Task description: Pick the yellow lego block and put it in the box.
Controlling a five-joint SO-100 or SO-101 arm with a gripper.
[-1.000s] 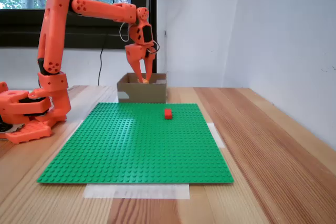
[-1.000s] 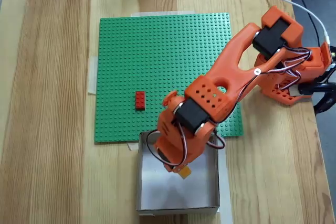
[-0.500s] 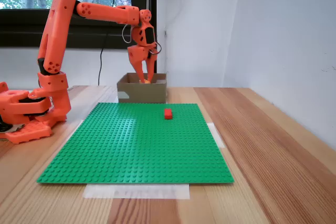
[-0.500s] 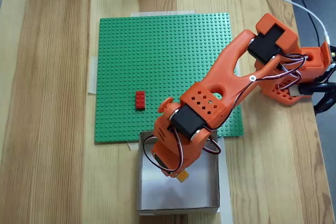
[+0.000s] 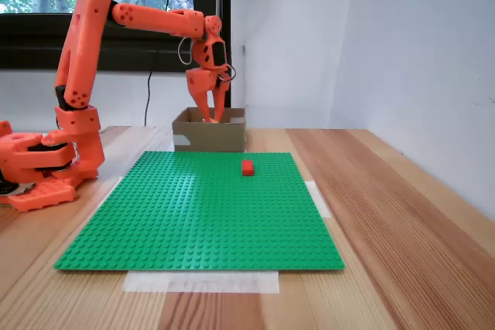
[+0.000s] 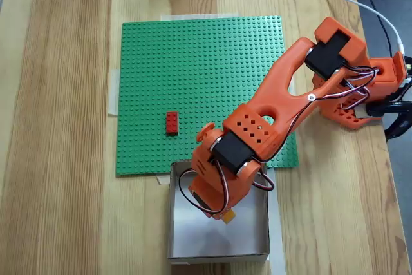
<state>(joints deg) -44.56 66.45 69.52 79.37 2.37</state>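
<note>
the gripper (image 5: 211, 119) points straight down over the cardboard box (image 5: 209, 130), its two orange fingers close together with their tips at the level of the box's rim in the side-on fixed view. in the top-down fixed view the gripper (image 6: 225, 216) sits low in the centre of the frame, and a corner of the yellow lego block (image 6: 227, 217) pokes out from beneath the wrist, so the fingers appear clenched on the block above the box's interior. in the side-on view a sliver of yellow-orange shows between the fingertips, too small to make out any studs.

the box (image 6: 262, 223) is a low, square, open-topped thing of brown cardboard with plain upright walls; its floor reads pale grey from above and is bare apart from the arm's shadow. it lies at the bottom centre of the top-down view, touching the edge of the green baseplate (image 6: 206, 75).

the baseplate is a flat, square, studded sheet of green plastic, taped at its edges to a wooden table (image 6: 58, 127) with long pale grain. a small red brick (image 6: 172, 122) sits on the plate's studs, left of the arm in the top-down view and well apart from the box. the arm is glossy orange plastic with black servos and looping wires.
</note>
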